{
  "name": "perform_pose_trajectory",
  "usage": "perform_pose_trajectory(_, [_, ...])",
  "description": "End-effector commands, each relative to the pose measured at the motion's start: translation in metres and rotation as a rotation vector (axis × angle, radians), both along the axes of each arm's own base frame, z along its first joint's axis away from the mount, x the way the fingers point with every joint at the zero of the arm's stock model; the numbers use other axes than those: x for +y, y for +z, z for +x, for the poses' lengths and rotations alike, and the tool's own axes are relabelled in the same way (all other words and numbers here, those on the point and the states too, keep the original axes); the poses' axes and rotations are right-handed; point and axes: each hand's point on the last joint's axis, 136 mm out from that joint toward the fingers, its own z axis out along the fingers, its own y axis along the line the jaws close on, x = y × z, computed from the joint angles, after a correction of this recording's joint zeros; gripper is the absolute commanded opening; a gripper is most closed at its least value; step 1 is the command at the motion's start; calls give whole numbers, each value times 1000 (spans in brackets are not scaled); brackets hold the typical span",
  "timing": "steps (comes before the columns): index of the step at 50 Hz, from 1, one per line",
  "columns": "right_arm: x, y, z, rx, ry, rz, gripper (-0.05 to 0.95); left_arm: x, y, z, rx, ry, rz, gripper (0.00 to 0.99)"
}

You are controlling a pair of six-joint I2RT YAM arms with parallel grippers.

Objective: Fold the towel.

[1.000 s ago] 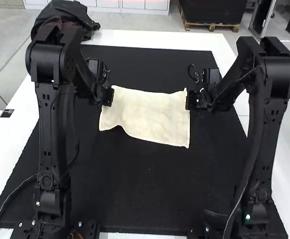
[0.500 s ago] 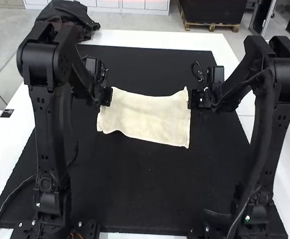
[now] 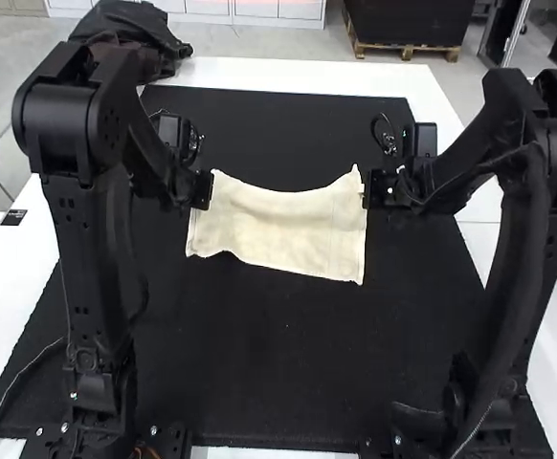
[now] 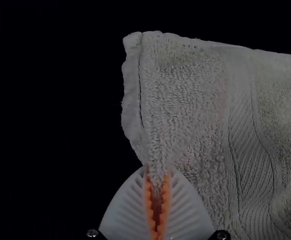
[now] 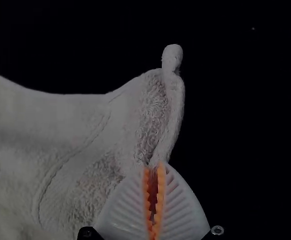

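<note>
The cream towel [image 3: 278, 234] is stretched between the two grippers over the black mat, its far edge sagging in the middle. My left gripper [image 3: 205, 189] is at its left side near the far corner; in the left wrist view the same gripper [image 4: 157, 175] is shut on the edge of the towel [image 4: 185, 95], close to a corner. At the opposite side is my right gripper [image 3: 365, 188]. The right wrist view has this gripper [image 5: 154, 170] shut on the side hem of the towel [image 5: 85, 130], a narrow corner tip standing beyond the fingers.
A black mat [image 3: 288, 354] covers most of the white table [image 3: 307, 75]. A dark bag [image 3: 140, 38] lies at the table's far left corner. Cables hang along both arms.
Both grippers have risen slightly. Between them, the towel's far edge has gone from nearly straight to a sagging curve.
</note>
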Motion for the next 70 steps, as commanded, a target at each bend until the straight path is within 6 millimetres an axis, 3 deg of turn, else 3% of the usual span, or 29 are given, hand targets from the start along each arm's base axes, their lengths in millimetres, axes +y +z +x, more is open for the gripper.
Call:
perform_pose_trajectory(1, [-2,20,0,-38,-2,31,-23,4,21,-1,-73,12,-14,28])
perform_pose_trajectory(14, [-1,32,-9,-48,-3,55,-25,3,49,-5,-178,21,-41,28])
perform_pose_trajectory(24, [0,44,-16,-61,3,74,-25,5,45,-14,-164,26,-40,28])
perform_pose_trajectory(37, [-14,56,-21,-74,-28,91,-25,13,43,-27,-161,35,-46,28])
perform_pose_trajectory(60, [-16,47,-47,-4,-6,114,-23,23,55,-48,-226,59,-45,28])
perform_pose_trajectory(70, [-14,39,-59,27,7,121,-25,23,48,-62,-237,59,-43,28])
